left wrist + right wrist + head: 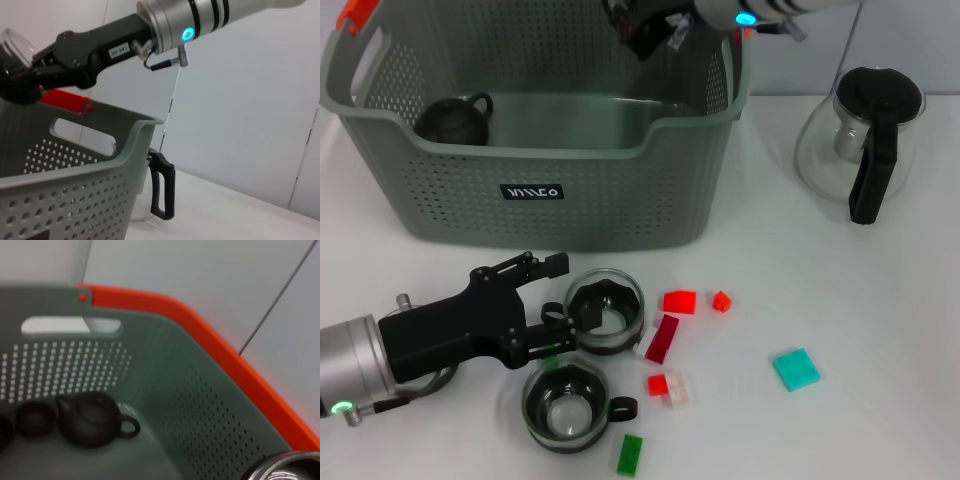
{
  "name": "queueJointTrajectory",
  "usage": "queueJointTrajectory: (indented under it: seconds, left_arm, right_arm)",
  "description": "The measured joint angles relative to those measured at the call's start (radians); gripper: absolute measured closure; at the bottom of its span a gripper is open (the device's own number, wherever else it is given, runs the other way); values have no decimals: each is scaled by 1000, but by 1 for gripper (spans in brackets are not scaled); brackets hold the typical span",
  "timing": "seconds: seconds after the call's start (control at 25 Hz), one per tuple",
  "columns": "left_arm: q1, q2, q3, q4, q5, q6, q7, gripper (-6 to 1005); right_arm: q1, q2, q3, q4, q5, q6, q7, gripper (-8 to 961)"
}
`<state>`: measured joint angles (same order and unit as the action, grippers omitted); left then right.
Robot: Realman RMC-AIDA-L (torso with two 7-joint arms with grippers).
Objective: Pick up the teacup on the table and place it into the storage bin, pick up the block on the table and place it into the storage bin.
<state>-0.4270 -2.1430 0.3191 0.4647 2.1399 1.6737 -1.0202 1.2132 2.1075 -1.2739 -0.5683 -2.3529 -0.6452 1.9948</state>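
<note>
Hovering over the bin [570, 205], the right pincer [645, 30] grips a teacup [12, 47]; the left pincer [555, 300], open, hangs near another cup [606, 310] on the desk [880, 330].

Lab-style test bench: bare white table [880, 330], plain white wall panels [250, 100], scattered toy blocks [678, 302].

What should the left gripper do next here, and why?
Probably move down and close on the teacup: the left gripper is open above the table, with its fingers higher than the cup's handle. The right gripper hangs over the storage bin.
</note>
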Motion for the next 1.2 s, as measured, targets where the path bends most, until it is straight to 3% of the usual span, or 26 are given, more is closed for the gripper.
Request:
queueJointTrajectory:
  seconds: [0.4, 1.2]
  left_arm:
    - [0, -4, 0, -2, 0, -6, 14, 172]
    - [-1, 0, 0, -2, 0, -8, 14, 172]
  right_arm:
    - [-7, 4, -180, 94, 96, 148, -18, 897]
    - [-23, 2, -193, 109, 175, 123, -43, 801]
